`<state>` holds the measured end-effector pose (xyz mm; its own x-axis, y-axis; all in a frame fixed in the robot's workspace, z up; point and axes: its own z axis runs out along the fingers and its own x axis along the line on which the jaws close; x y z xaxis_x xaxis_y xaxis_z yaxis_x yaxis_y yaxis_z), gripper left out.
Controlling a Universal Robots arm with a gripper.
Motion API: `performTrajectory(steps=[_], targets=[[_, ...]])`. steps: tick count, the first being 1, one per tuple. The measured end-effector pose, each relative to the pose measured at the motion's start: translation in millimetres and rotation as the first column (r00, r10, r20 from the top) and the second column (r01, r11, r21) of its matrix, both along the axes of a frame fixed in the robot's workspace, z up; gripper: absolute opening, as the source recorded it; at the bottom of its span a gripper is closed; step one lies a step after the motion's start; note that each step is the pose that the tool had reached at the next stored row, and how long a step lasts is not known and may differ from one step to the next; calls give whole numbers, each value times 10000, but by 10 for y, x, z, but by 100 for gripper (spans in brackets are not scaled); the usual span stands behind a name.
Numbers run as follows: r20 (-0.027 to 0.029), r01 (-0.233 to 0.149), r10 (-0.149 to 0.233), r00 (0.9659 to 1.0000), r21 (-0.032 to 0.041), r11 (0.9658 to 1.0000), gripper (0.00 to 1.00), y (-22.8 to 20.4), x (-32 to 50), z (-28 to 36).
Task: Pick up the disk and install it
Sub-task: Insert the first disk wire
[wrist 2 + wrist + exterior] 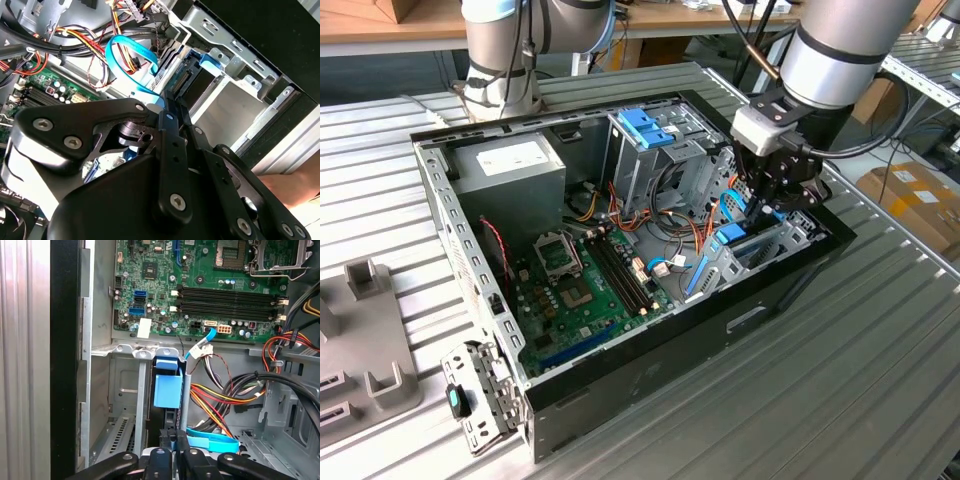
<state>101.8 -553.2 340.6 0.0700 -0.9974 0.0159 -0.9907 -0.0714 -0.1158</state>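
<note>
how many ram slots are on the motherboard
4. The memory slots lie side by side in one bank on the green motherboard, next to the processor socket, in the first wrist view. All look empty; none seems hidden.

Disk (167,389), dark metal drive framed by light blue plastic rails, standing on edge, set down into a slot of the metal drive cage (122,385), in the corner of the open computer case (650,350)

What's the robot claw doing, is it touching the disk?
Touching. In the first wrist view the gripper pinches the near edge of the disk, which stands upright in the drive bay; no gap shows between them.
</note>
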Motion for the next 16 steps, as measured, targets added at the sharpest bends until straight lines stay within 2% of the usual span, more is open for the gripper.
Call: performTrajectory(steps=[1, 2, 3, 4, 7, 10, 16], targets=[[1, 0, 0, 10000, 5, 10000, 16, 0, 0, -2], [0, 0, 0, 10000, 3, 10000, 23, 0, 0, -2], [0, 0, 0, 10000, 2, 10000, 23, 0, 0, -2], [0, -1, 1, 10000, 1, 10000, 30, 0, 0, -2], [0, 0, 0, 10000, -2, 10000, 30, 0, 0, 12], [0, 0, 0, 10000, 0, 10000, 30, 0, 0, 95], [1, 0, 0, 10000, 1, 10000, 30, 0, 0, 121]])
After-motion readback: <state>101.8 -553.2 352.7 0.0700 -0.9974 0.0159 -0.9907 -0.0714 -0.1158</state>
